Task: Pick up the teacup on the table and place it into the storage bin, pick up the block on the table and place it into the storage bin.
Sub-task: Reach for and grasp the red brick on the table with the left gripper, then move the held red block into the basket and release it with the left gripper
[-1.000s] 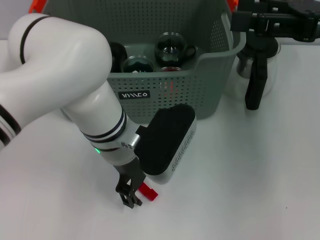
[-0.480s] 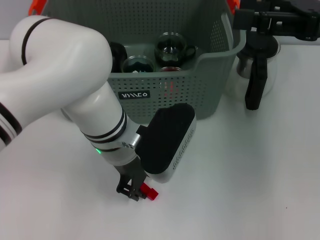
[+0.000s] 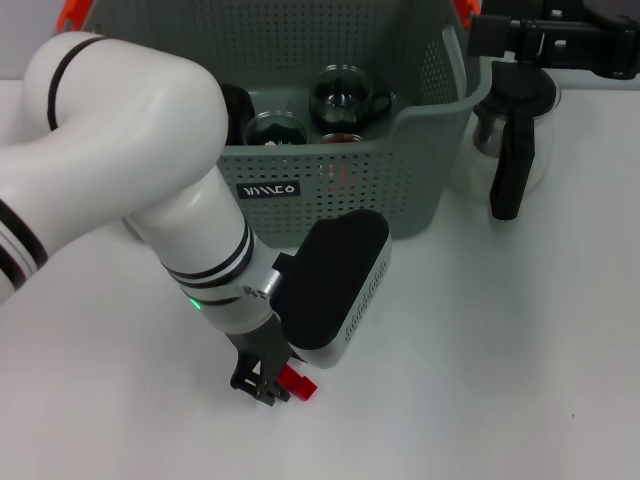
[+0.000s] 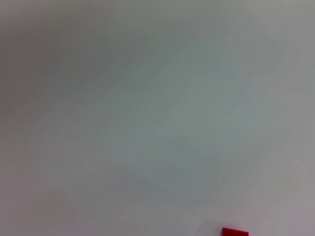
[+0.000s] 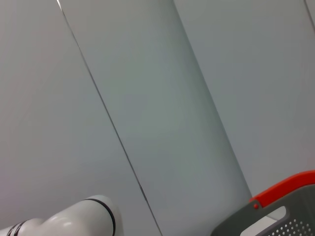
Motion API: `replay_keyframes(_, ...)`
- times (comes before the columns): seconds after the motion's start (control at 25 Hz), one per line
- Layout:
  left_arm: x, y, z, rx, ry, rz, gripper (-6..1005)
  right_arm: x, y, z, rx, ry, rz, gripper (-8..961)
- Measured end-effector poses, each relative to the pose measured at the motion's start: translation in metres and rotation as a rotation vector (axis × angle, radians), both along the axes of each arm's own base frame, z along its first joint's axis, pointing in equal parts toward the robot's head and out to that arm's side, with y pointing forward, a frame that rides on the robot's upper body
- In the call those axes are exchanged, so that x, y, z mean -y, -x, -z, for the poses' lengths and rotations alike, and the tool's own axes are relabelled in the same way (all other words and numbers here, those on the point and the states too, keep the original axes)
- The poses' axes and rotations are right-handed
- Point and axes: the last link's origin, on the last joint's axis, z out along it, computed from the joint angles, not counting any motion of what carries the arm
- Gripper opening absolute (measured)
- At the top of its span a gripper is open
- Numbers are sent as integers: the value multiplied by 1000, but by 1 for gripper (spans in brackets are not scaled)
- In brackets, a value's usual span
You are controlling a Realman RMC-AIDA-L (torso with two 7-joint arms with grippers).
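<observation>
While our left gripper point(image 3: 268, 385) is half open beside the block point(image 3: 297, 381), open table point(image 3: 480, 380) surrounds it. Teacups point(image 3: 345, 97) sit in the bin point(image 3: 400, 190). Our right gripper point(image 3: 502, 18) is beside it; fingers unclear.

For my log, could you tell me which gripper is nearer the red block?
Left. The left gripper is at the red block; the right gripper hangs far off beside the storage bin.

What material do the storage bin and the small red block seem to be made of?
The storage bin looks like matte grey-green moulded plastic: its walls are evenly perforated and its rim is rounded. The block, at the left gripper, looks like solid red plastic or painted wood; its look leaves this open.
</observation>
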Motion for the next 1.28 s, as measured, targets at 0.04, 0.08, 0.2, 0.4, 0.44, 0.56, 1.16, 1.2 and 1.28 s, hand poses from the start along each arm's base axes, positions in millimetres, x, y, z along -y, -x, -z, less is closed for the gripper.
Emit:
replay_keyframes(0.04,0,0,0,0,0,0,454,0,0,0,0,-1,-1,946)
replay_keyframes(0.08,0,0,0,0,0,-1,454,0,0,0,0,-3,-2,946)
replay_keyframes(0.2,-1,0,1,-1,1,-3,453,0,0,0,1,-5,-3,946)
replay_keyframes(0.4,-1,2,2,-6,2,-4,450,0,0,-1,0,-9,-2,947)
replay_keyframes(0.44,-1,2,2,-5,2,-5,450,0,-1,-1,-1,-10,-2,947)
replay_keyframes(0.56,-2,1,2,-5,2,-4,436,-1,-1,-1,-1,-12,-2,947)
replay_keyframes(1.16,-6,0,2,-16,-8,-6,234,-2,-2,-4,-7,-28,0,947)
replay_keyframes(1.2,-6,1,2,-20,-6,-8,183,-2,-2,-4,-7,-29,0,947)
replay_keyframes(1.28,-7,1,3,-28,-1,-12,182,-1,-2,-4,-8,-29,1,947)
